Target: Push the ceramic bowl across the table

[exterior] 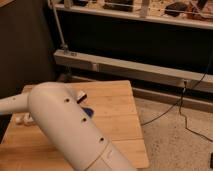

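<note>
The big white arm (75, 125) is blocking the middle of the counter (120, 117), leaving only a blue sliver of the ceramic bowl (88, 111) showing mid-counter. A small white dark-marked item (81, 95) is sitting just behind the bowl. The pincer is not showing, so its grip cannot be told.

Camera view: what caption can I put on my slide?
Robot arm hides most of the ceramic bowl on the table; gripper out of view.

no text, label, brand or number can be read anywhere. the white box (80, 94) on the table (120, 117), just beyond the robot's arm (65, 125), carries dark marks, but they cannot be made out as letters. the gripper is out of sight, past the left edge where the arm runs off.
</note>
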### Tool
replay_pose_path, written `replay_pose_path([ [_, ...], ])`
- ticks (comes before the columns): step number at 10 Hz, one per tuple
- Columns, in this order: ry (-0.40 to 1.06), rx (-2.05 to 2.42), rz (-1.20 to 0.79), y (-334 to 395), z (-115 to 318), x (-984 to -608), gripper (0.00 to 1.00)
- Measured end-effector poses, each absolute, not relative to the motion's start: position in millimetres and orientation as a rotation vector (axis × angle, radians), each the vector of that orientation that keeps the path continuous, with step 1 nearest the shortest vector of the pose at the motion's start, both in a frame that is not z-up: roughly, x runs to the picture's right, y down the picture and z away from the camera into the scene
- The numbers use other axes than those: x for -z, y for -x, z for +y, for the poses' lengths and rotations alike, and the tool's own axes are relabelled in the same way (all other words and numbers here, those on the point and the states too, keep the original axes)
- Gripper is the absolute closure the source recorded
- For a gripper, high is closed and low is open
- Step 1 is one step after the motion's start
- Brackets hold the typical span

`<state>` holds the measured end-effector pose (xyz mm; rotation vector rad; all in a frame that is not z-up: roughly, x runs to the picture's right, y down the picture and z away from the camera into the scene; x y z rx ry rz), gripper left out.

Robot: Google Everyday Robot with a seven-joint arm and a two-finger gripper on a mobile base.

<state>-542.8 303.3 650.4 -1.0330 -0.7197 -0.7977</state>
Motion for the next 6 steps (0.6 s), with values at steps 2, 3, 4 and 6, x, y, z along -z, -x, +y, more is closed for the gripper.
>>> replay_pose_path([
  [2, 1.038, 0.799, -0.724, 542, 305, -651, 0.35],
  [3, 1.041, 0.799, -0.721, 540, 306, -652, 0.35],
  [4, 1.045, 0.794, -0.716, 537, 307, -654, 0.35],
  [6, 1.053, 0.786, -0.711, 532, 308, -656, 0.35],
])
